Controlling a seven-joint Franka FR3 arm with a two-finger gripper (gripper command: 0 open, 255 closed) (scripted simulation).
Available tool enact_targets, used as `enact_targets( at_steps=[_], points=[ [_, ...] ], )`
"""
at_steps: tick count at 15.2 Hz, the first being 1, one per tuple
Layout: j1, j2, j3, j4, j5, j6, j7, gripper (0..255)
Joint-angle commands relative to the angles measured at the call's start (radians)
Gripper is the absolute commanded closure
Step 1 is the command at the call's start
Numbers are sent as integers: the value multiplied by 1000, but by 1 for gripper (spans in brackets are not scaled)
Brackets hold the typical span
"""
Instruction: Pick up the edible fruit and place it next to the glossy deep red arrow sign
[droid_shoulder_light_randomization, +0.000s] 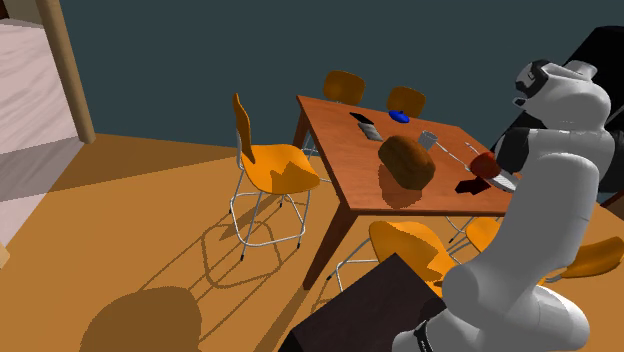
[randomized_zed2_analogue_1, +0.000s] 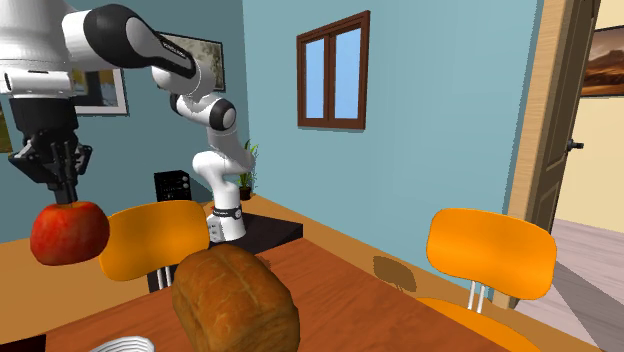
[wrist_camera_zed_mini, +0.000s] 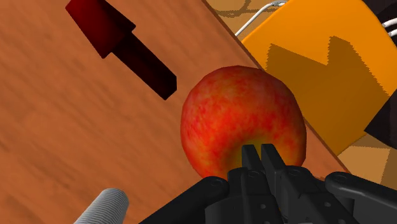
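Note:
A red and yellow apple (randomized_zed2_analogue_1: 69, 232) hangs above the wooden table (randomized_zed2_analogue_1: 390, 320), and my black gripper (randomized_zed2_analogue_1: 62, 190) is shut on its top. Seen from the wrist, the fingers (wrist_camera_zed_mini: 249, 156) stand close together and bite into the apple (wrist_camera_zed_mini: 242, 121) near its stem end. On the tabletop below and off to one side of the apple lies the dark red arrow sign (wrist_camera_zed_mini: 121, 48). From the shoulder, the apple (droid_shoulder_light_randomization: 484, 163) hovers just above the arrow sign (droid_shoulder_light_randomization: 468, 186) near the table's right end, partly behind my arm.
A brown bread loaf (droid_shoulder_light_randomization: 405, 160) sits mid-table. Farther back are a grey cup (droid_shoulder_light_randomization: 429, 139), a dark flat device (droid_shoulder_light_randomization: 368, 125) and a blue object (droid_shoulder_light_randomization: 399, 116). A white dish (droid_shoulder_light_randomization: 502, 181) lies by the apple. Orange chairs (droid_shoulder_light_randomization: 272, 165) surround the table.

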Motion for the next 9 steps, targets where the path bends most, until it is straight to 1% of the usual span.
enact_targets(
  at_steps=[1,9],
  points=[
    [14,-11,-3,-48,-5,37,-7,255],
    [61,-38,-8,-208,-17,163,-21,255]
  ],
)
